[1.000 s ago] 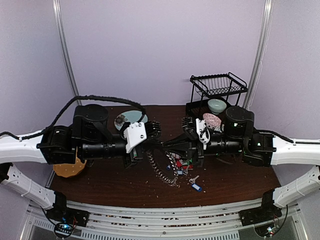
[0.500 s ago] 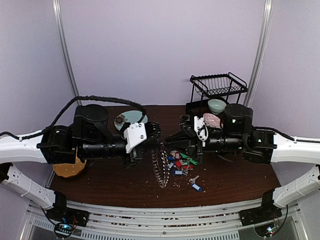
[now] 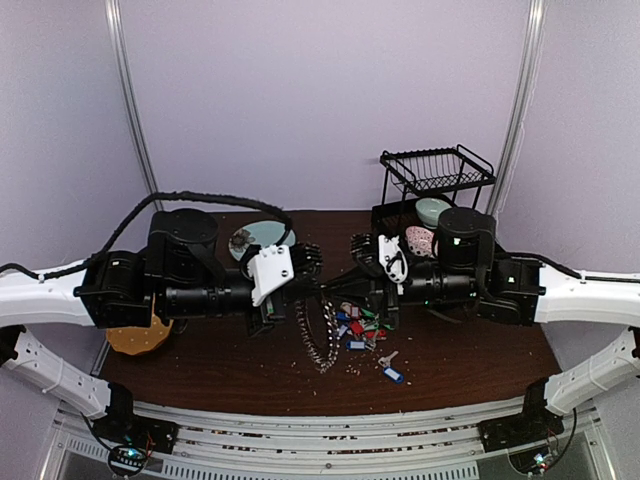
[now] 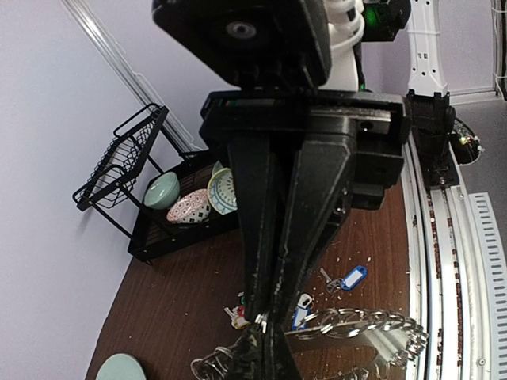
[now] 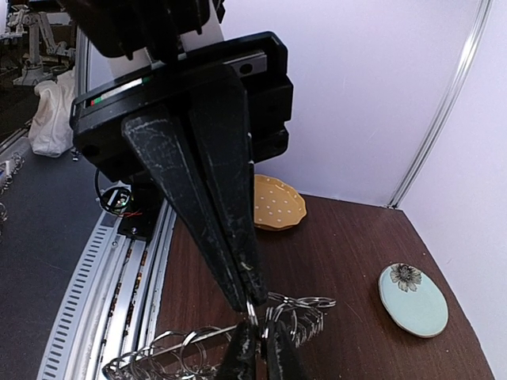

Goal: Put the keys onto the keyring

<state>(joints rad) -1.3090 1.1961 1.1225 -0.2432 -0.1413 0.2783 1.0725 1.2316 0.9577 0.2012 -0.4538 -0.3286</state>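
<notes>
Right gripper [image 4: 266,310] is closed on the keyring [image 4: 356,323]. It and the left gripper [image 5: 247,294] both pinch that ring. I'd hold left steady and pry slowly.

Walls [image 3: 320,100] pale lilac, plain, evenly lit. Silver upright strips at rear corners: left strip [image 3: 136,110], right strip [image 3: 519,100]. Worktop [image 3: 220,365] dark brown wood-grain. Black wire rack [image 3: 437,170] at rear right. Slotted metal rails [image 3: 330,430] along near edge.
</notes>
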